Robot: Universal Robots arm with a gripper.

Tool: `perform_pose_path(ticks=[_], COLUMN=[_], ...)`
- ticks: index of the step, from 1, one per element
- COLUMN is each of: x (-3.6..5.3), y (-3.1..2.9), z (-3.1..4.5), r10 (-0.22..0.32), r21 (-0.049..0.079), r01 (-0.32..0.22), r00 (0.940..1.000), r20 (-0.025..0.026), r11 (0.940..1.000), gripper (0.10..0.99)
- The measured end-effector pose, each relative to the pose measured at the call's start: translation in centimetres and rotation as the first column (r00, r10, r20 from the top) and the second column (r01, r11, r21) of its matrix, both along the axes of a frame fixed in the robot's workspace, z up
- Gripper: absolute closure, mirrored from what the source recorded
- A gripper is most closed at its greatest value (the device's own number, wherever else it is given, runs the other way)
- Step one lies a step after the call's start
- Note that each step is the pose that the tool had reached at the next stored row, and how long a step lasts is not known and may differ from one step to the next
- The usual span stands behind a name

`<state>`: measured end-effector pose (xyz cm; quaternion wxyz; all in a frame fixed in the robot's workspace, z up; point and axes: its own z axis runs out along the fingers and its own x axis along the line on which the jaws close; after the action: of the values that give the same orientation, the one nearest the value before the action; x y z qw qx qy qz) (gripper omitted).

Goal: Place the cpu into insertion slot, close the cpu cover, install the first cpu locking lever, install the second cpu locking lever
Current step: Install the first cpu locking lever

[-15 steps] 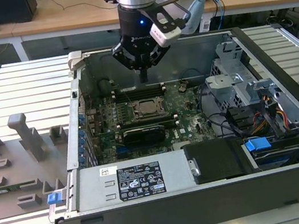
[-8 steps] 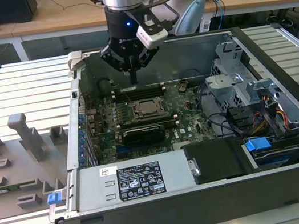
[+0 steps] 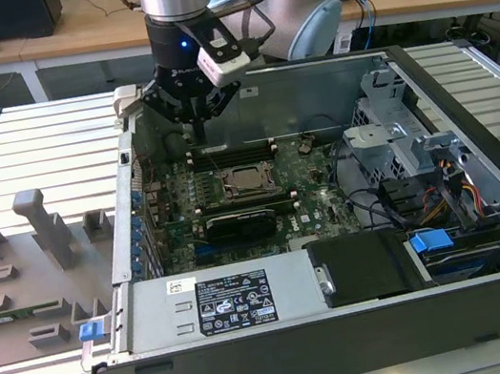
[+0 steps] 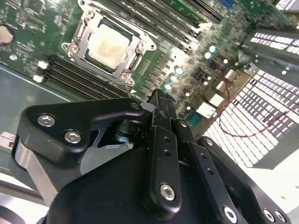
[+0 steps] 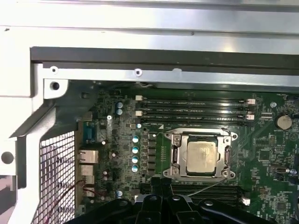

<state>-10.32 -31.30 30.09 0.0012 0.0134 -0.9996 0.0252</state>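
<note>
The cpu lies flat in the insertion slot in the middle of the green motherboard, its silver top showing in both wrist views. The cpu cover is a silvery frame lying down around the chip. A thin wire lever slants off the socket's edge on the gripper's side. My gripper hangs above the board, towards the case's back wall from the socket, fingers together and holding nothing. The black fingers stand beside the socket, apart from it.
Long black memory slots run on both sides of the socket. The open case's metal walls surround the board. A drive cage with cables is at the exterior view's right, a power supply in front. Grey fixtures stand on the table at the left.
</note>
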Motion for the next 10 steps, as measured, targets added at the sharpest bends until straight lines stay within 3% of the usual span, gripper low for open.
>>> perform_pose_path(ticks=[10], x=[-2.33], y=[0.00], z=[0.00], r10=[0.000], r21=[0.000], r01=[0.000], r00=[1.0000], r20=[0.0006], r11=[1.0000], gripper=[0.980])
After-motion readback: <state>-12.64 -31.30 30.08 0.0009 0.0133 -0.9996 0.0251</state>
